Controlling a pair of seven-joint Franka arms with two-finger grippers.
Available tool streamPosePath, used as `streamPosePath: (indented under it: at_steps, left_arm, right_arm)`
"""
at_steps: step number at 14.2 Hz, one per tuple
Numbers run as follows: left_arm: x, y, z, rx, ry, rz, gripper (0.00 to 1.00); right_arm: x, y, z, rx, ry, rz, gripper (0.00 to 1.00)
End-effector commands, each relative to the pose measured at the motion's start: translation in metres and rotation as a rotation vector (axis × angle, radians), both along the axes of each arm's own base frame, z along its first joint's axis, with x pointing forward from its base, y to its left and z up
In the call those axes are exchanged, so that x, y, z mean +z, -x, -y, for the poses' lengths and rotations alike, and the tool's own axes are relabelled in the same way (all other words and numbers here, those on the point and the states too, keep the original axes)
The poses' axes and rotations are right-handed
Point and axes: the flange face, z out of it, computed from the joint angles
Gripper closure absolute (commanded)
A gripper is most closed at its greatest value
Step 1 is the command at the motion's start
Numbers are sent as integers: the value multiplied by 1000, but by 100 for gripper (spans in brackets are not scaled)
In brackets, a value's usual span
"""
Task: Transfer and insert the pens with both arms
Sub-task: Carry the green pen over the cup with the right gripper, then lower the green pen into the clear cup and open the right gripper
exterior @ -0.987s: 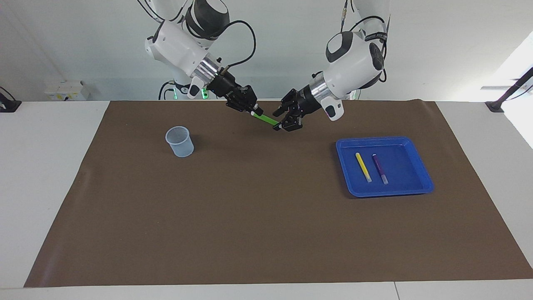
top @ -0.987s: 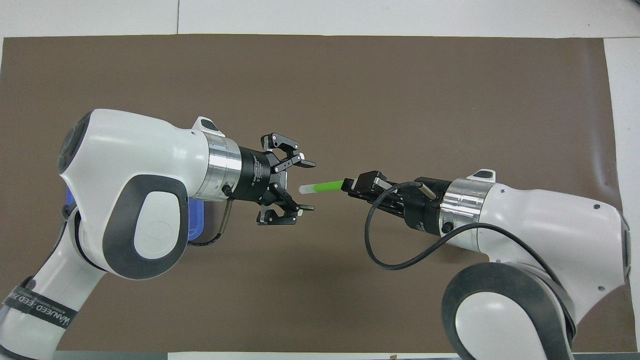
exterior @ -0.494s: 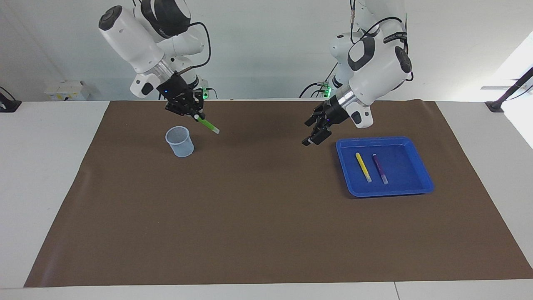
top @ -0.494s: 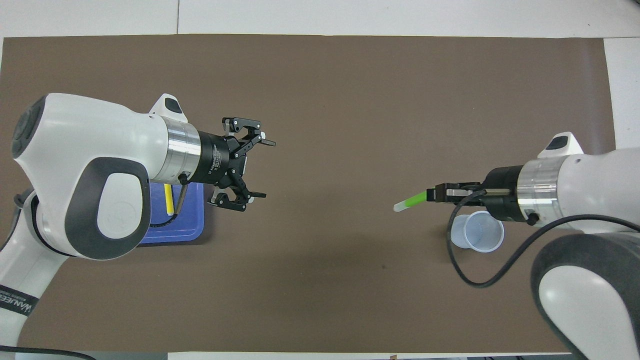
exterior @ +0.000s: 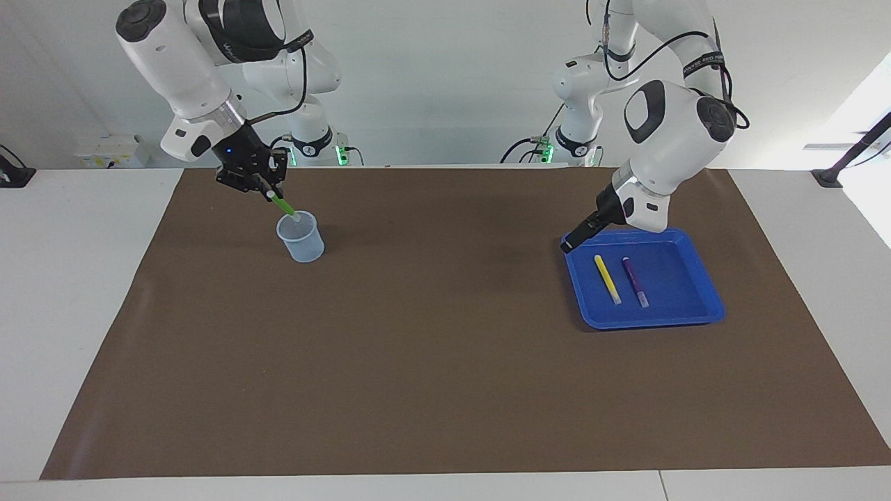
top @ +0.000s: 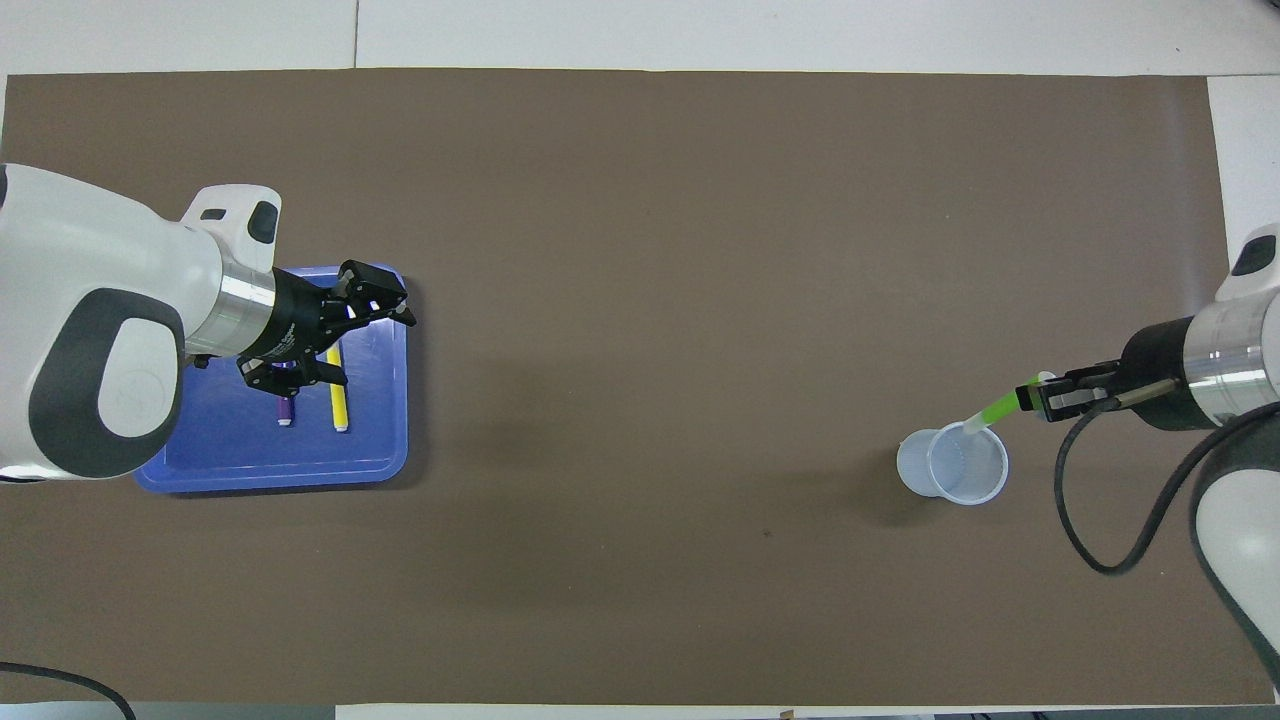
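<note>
Item: green pen, clamped in my right gripper, slanting tip-down into the cup's mouth; my left gripper gapes empty over the tray.

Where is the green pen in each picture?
Facing view: the green pen slants down from the right gripper, its pale tip at the rim of the clear cup.
Overhead view: the green pen is held above the same cup.
Shared landmark: the cup.
</note>
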Motion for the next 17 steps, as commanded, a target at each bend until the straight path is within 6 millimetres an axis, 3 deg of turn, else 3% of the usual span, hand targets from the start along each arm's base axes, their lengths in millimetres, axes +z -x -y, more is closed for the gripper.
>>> streamPosePath:
  at_steps: [1,6,8,12,17]
  left_arm:
    - [-30,-3,-38,-254,-78,37,0]
    - [-95,-18,-84,-601,-232,137,0]
    - [-112,-22,-111,-647,-246,160,1]
    - [-143,-15,-117,-669,-227,176,8]
    - [-151,-9,-115,-672,-222,170,19]
  right_arm:
    - [-16,-3,0,28,37,21,100]
    - [-37,-11,-2,41,58,32,100]
    - [-40,-10,-2,46,64,22,100]
    - [-52,1,0,53,69,2,100]
    - [-67,18,7,65,70,-25,100]
